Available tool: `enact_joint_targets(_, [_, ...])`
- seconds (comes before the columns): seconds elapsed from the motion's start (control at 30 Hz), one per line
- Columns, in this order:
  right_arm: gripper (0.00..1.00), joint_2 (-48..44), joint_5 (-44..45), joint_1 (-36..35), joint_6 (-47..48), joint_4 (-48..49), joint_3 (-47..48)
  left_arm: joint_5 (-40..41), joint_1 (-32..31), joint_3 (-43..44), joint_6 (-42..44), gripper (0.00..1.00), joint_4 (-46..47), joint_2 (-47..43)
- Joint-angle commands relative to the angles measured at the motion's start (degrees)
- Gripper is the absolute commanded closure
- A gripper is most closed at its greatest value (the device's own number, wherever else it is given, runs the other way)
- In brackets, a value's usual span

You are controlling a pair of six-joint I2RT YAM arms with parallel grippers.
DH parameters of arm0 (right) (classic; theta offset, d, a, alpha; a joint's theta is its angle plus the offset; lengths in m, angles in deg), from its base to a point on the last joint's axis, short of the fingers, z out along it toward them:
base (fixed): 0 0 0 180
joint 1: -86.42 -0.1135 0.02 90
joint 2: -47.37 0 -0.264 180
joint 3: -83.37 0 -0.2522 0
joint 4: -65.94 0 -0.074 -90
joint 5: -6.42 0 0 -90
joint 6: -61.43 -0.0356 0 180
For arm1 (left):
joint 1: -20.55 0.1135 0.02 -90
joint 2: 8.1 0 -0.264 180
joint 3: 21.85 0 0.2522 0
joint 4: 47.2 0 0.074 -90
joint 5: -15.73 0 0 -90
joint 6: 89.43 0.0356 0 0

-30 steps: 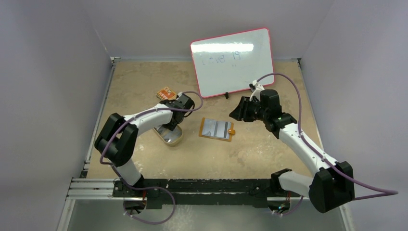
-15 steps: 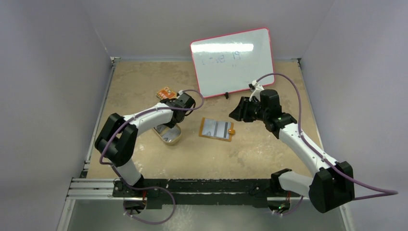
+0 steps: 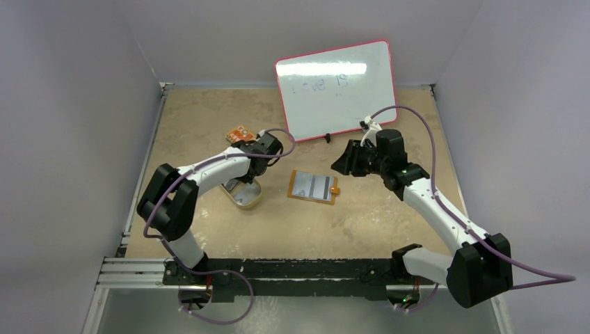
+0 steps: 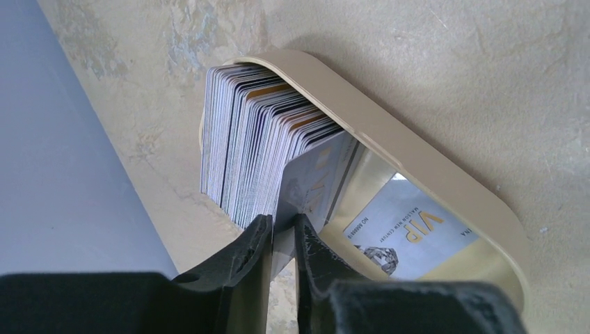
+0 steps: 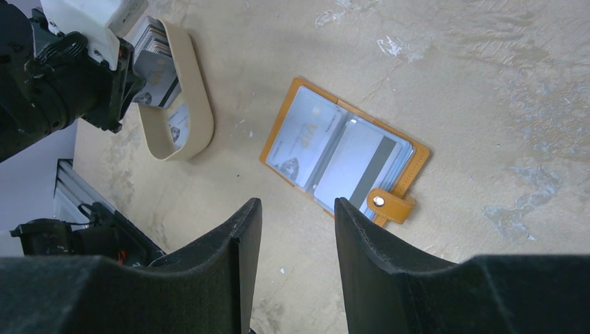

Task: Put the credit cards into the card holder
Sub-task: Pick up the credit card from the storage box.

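Credit cards (image 4: 257, 146) upright in dish (image 4: 417, 167), card holder (image 5: 393, 203) open

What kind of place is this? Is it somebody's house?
Probably a robot testing booth, not a house: plain grey walls box in a table, two robot arms are bolted at its near edge, and a whiteboard leans at the back.
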Motion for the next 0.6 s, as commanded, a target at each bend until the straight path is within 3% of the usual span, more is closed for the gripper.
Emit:
enact_joint_targets(0.0, [0.54,-1.6,0.2,-0.1,0.4,1.1,2.5,-0.6,0.3,3.5,-1.5,0.89,-1.4,-1.9])
enact_joint_targets(0.37, [0.54,-2.1,-1.0,-0.1,-0.2,1.2,2.9,-8.0,0.0,4.3,-5.5,1.0,-3.8,-4.4])
enact_joint_targets(0.57, [0.54,-1.9,-2.9,-0.1,-1.1,2.3,2.1,-12.9,0.0,5.8,-7.2,1.0,-4.3,-6.7])
